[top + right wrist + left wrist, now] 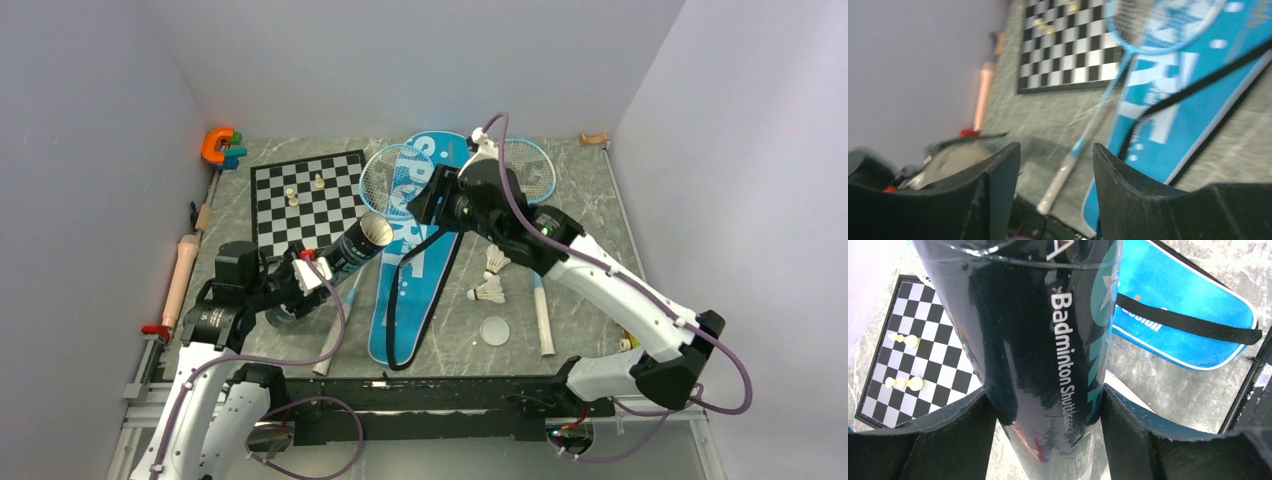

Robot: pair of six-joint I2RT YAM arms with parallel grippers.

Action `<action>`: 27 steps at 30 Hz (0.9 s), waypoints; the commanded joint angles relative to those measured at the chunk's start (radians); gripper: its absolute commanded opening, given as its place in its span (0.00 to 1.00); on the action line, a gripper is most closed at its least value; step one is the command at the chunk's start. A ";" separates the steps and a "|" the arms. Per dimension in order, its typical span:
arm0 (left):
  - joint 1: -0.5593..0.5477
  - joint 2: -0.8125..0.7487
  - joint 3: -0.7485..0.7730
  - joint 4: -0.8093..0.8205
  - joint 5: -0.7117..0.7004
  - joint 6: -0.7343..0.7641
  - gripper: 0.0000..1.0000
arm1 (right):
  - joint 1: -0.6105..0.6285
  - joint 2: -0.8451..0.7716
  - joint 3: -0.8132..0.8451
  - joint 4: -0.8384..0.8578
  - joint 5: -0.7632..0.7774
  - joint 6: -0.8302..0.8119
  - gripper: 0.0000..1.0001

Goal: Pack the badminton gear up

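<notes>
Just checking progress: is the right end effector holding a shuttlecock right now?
No, the right end effector is open and empty in its wrist view, with a racket showing through the gap.

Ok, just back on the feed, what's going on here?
The left tool grips the black tube, holding it tilted with its open end toward the blue bag. The right tool hangs open and empty above the bag. Two shuttlecocks lie on the table beside the bag, and both rackets are lying out, not packed.
</notes>
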 commanded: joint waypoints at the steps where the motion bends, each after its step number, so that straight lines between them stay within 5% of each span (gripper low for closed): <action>1: -0.005 -0.018 0.034 -0.018 0.058 0.063 0.48 | -0.175 0.087 0.027 -0.338 0.036 0.035 0.58; 4: -0.005 -0.024 0.025 -0.042 0.081 0.086 0.48 | -0.315 0.044 -0.135 -0.275 0.019 0.034 0.67; 10: -0.005 -0.015 0.027 -0.097 0.091 0.112 0.47 | -0.513 0.055 -0.267 -0.150 -0.013 -0.033 0.68; 19: -0.006 -0.023 0.031 -0.109 0.084 0.106 0.48 | -0.563 0.296 -0.215 -0.021 -0.028 -0.191 0.67; 27: -0.007 -0.020 0.031 -0.105 0.082 0.095 0.48 | -0.578 0.406 -0.183 -0.018 -0.083 -0.257 0.57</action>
